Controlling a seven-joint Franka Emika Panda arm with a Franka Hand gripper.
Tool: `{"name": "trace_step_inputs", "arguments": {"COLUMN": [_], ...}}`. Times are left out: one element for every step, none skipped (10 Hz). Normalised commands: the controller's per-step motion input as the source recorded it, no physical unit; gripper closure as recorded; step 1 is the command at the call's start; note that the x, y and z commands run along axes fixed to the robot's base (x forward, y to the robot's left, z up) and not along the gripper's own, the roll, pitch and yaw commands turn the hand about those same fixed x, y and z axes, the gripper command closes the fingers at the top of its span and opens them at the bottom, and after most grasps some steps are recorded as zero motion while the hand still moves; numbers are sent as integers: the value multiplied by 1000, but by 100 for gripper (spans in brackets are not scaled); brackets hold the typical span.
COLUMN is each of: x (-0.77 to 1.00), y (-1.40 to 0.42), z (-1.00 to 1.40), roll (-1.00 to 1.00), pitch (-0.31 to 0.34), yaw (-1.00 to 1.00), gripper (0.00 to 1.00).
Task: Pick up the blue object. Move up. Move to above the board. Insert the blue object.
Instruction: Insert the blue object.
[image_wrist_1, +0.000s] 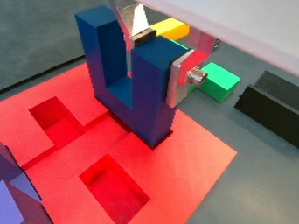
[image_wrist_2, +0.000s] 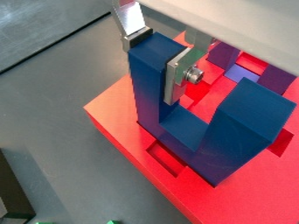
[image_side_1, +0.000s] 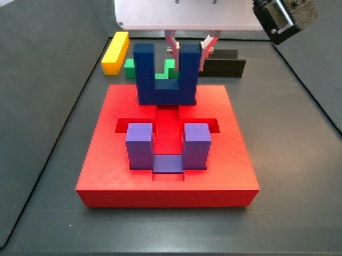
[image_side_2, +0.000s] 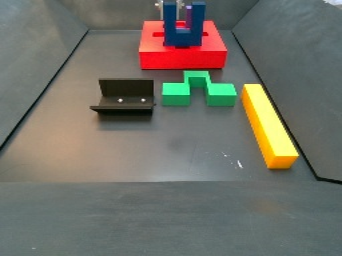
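With the gripper (image_wrist_1: 155, 54) clamped on one prong of the blue object (image_wrist_1: 128, 74), hold it plumb and ease straight down into the board (image_wrist_1: 187, 166) recess directly beneath.

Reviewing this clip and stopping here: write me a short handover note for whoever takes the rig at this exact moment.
Gripper: shut on one prong of the blue object, over the far end of the board.
Blue object: upright, prongs up, its base at the board's top surface in both wrist views; whether it is seated in a recess or just touching cannot be told.
Purple block: already in the board's near end.
Off the board: green block, yellow bar, fixture.
Done: pick-up, lift, move to the board.
Left: finish the insertion if needed, open the gripper, retreat.
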Motion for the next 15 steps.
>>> {"name": "trace_step_inputs", "arguments": {"x": [0,0,0,0,0,0,0,0,14,14,3,26,3,0,0], "y": [0,0,0,0,0,0,0,0,0,0,0,0,0,40,0], "z": [0,-80,-134,-166,-206,-240,-309,-389,-431,-469,-526,-537,-526,0,0], "roll": [-94,-49,-29,-21,-7,-13,0,0,0,0,24,39,53,-3,0], "pitch": [-96,-64,-59,-70,-73,-80,-93,-97,-94,-99,-96,-83,-76,0,0], "yaw": [0,0,0,0,0,-6,-14,0,0,0,0,0,0,-14,0], "gripper": [100,100,100,100,100,100,100,100,100,100,100,100,100,100,100]}}
